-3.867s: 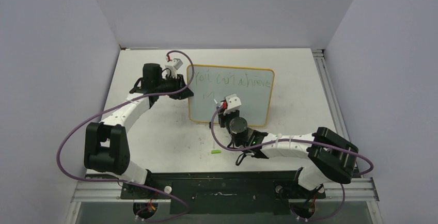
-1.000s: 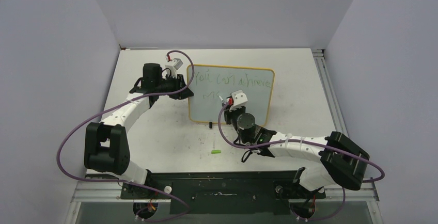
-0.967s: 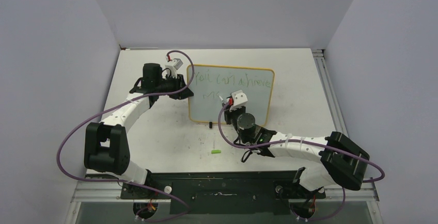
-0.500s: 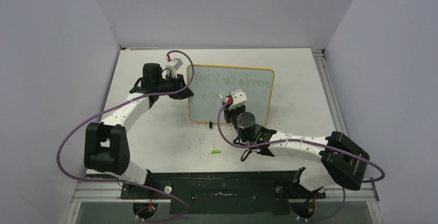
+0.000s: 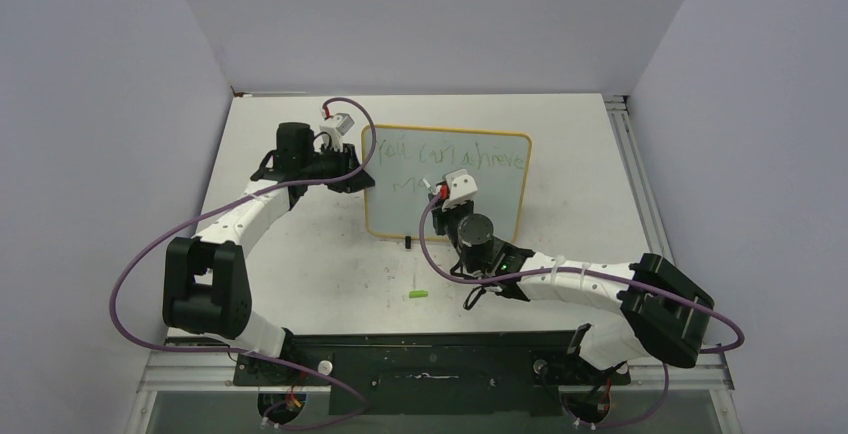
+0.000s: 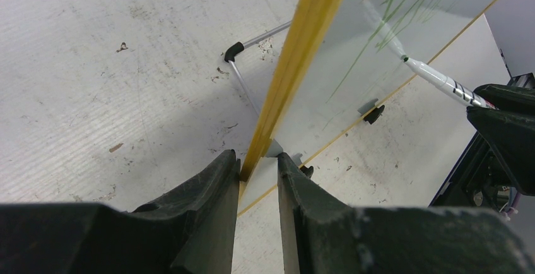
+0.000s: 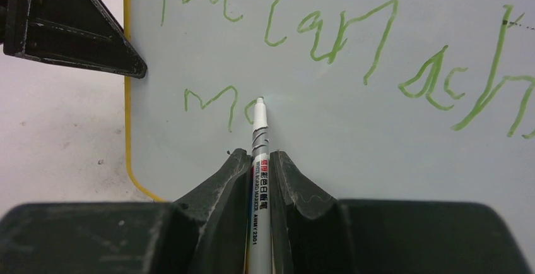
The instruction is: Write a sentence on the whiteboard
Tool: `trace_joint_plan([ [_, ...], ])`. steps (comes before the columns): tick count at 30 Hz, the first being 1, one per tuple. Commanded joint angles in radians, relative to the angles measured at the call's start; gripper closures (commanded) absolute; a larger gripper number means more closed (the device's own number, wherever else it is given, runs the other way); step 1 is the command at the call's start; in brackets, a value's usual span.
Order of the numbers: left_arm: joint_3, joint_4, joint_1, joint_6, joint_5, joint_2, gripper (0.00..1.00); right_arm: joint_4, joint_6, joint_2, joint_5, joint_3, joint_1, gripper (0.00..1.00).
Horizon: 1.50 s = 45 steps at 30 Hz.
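Whiteboard (image 5: pixel 503 202) stands propped on the surface (image 5: pixel 300 274). Nearest, right hand (image 7: pixel 258 160) pinches marker (image 7: pixel 259 136), barrel pointing straight away into the board, tip at "mo" on the second line of the sentence (image 7: pixel 340 34); bare board lies rightward. Farther off, left hand (image 6: pixel 258 163) clamps the board's left frame.

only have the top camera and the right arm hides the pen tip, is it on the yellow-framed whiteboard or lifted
Observer: Right wrist view: the slim white marker pen, clamped in the right gripper, has its tip at the pale yellow-framed whiteboard, seemingly touching.
Operator: how far along is line two
Observer: The green handwritten sentence has an "m" and a partly drawn next letter there.
Operator: left side gripping
Observer: Left wrist view: the left gripper pinches the board's yellow edge between its jaws.
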Motion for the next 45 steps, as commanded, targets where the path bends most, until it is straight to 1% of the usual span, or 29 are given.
trace_joint_plan([
  [1, 0.041, 0.008, -0.010, 0.002, 0.008, -0.020, 0.75, 0.037, -0.020, -0.002, 0.011, 0.029, 0.000, 0.95],
  [6, 0.043, 0.008, -0.010, 0.002, 0.006, -0.020, 0.75, 0.038, -0.059, -0.046, 0.037, 0.014, 0.035, 0.95],
  [11, 0.042, 0.008, -0.010, 0.002, 0.006, -0.020, 0.75, 0.040, -0.058, -0.069, 0.063, 0.003, 0.036, 0.95],
  [24, 0.041, 0.008, -0.010, 0.003, 0.005, -0.020, 0.75, 0.052, -0.049, -0.034, 0.085, 0.009, 0.006, 0.95],
  [30, 0.042, 0.007, -0.010, 0.003, 0.005, -0.020, 0.75, 0.016, -0.022, -0.051, 0.080, -0.004, -0.020, 0.95],
  [39, 0.042, 0.007, -0.010, 0.003, 0.004, -0.020, 0.75, -0.030, 0.021, -0.088, 0.097, -0.048, -0.021, 0.95],
  [45, 0.042, 0.007, -0.010, 0.003, 0.005, -0.019, 0.75, -0.057, 0.051, -0.083, 0.081, -0.073, -0.021, 0.95],
])
